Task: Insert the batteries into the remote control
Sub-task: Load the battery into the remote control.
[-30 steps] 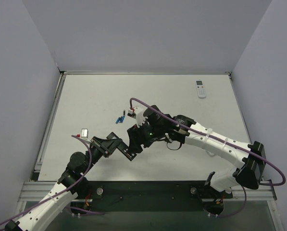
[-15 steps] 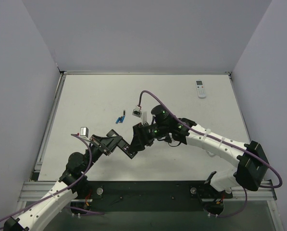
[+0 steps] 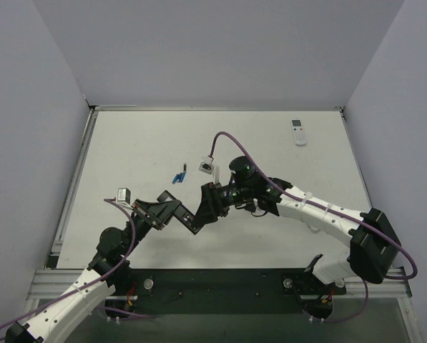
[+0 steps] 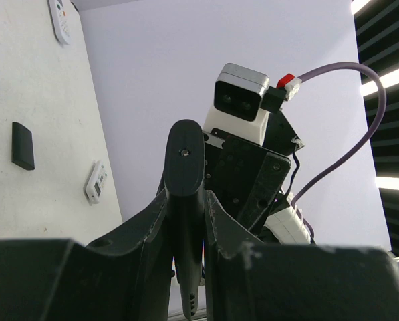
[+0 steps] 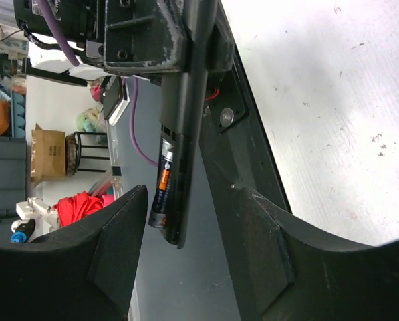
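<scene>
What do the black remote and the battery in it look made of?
Remote control: probably matte black plastic, with a dull, even sheen. Battery: likely a metal cell under a glossy printed wrap, black with an orange band.

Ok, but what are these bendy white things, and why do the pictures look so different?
They are two robot arms bolted to a table. The wide picture looks down from above. The other two come from small cameras on the wrists, so everything looks close and tilted. The left arm has its jaws shut on a black remote control, with one battery showing in its open back. The right arm holds its jaws open on either side of the remote's end. Loose batteries and a white remote lie on the table.
</scene>
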You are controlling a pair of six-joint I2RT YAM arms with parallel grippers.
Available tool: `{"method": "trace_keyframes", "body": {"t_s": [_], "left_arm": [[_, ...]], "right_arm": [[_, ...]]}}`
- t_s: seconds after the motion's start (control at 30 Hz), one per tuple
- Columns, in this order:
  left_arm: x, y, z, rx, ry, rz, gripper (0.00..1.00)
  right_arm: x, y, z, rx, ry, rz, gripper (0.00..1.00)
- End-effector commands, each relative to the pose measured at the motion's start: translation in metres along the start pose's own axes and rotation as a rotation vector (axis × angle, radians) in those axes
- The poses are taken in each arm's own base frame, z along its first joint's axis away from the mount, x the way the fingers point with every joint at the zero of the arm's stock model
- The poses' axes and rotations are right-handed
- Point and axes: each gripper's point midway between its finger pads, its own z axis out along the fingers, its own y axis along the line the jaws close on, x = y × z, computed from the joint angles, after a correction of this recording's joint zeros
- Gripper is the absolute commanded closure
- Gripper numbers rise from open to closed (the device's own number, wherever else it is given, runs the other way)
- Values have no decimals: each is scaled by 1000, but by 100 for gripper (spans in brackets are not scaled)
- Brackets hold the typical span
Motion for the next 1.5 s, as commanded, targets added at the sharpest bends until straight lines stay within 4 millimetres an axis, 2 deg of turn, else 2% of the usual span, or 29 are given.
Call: {"method": "trace_keyframes", "body": {"t_s": [0.0, 0.33, 0.77, 1.2, 1.47], "left_arm": [[-3, -35, 0, 113, -16, -11, 100], [-5, -35, -1, 120, -23, -22, 100], [-4, -41, -1, 133, -20, -21, 100], [-1, -51, 2, 150, 3, -7, 100], [2, -55, 2, 158, 16, -3, 100]], "right_arm": [[-11, 24, -11, -92, -48, -66, 47], [-9, 23, -12, -118, -63, -60, 48], [-10, 18, -8, -110, -60, -55, 61], [-21, 13, -1, -88, -73, -53, 67], [-26, 8, 4, -76, -77, -51, 74]]}}
